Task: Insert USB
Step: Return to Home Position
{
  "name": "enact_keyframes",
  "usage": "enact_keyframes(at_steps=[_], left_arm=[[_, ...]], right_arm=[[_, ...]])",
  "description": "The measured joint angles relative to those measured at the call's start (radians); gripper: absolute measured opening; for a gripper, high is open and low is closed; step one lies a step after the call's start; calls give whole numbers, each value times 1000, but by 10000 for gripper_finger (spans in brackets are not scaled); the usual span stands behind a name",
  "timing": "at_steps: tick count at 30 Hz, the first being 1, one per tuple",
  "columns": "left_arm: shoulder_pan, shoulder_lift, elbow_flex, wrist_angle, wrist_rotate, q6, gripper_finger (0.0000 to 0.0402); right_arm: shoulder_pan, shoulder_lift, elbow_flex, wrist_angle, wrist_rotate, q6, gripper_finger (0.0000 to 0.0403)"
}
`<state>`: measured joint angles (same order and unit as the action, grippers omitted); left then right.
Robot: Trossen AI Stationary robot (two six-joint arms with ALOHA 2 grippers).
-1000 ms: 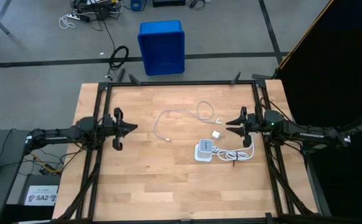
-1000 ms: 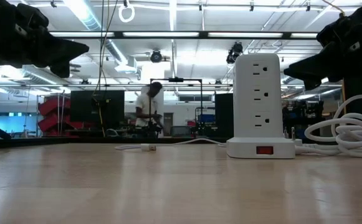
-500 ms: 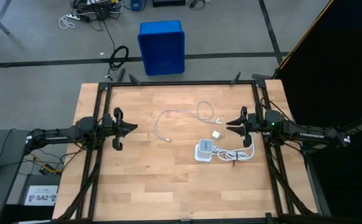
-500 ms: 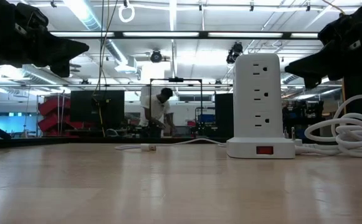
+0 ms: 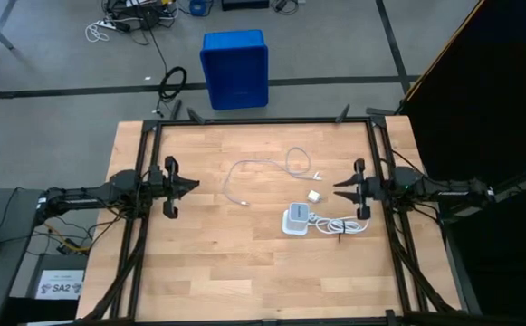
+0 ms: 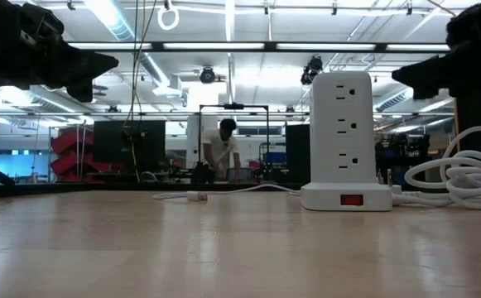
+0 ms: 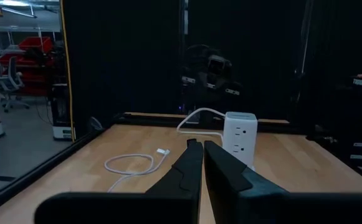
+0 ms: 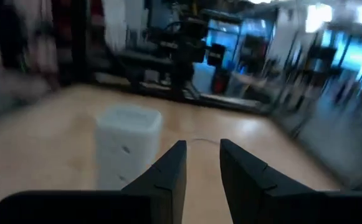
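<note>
The USB (image 5: 253,162), a thin white cable, lies loosely curled on the wooden table (image 5: 208,263), both plugs unconnected.

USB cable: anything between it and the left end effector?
Nothing visible. In the high view only bare tabletop lies between the left end effector and the USB cable. The outlet tower and the white cube sit past the cable, on the side of the right end effector.
</note>
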<state>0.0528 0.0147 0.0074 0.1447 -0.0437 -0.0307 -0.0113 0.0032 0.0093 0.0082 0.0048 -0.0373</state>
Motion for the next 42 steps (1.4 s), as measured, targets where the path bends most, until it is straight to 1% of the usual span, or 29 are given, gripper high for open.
enact_keyframes(at_steps=[2, 3, 4, 5, 8, 10, 16, 35, 42], left_arm=[[0, 1, 0, 3, 0, 0, 1], [0, 0, 0, 6, 0, 0, 1], [0, 0, 0, 9, 0, 0, 1], [0, 0, 0, 13, 0, 0, 1], [0, 0, 0, 23, 0, 0, 1], [0, 0, 0, 23, 0, 0, 1], [0, 0, 0, 22, 0, 0, 1], [0, 0, 0, 21, -3, 0, 1], [0, 0, 0, 21, -2, 0, 1]], right_arm=[[1, 0, 0, 0, 0, 234, 64], [-2, 0, 0, 0, 0, 308, 63], [-5, 0, 0, 0, 0, 331, 62], [-9, 0, 0, 0, 0, 317, 61], [-10, 0, 0, -1, -1, 168, 62], [-10, 0, 0, -1, -1, 125, 64], [-18, 6, -1, -1, -2, 183, 69], [-19, 11, -1, 18, -4, 183, 87], [-19, 11, -1, 21, -4, 184, 87]])
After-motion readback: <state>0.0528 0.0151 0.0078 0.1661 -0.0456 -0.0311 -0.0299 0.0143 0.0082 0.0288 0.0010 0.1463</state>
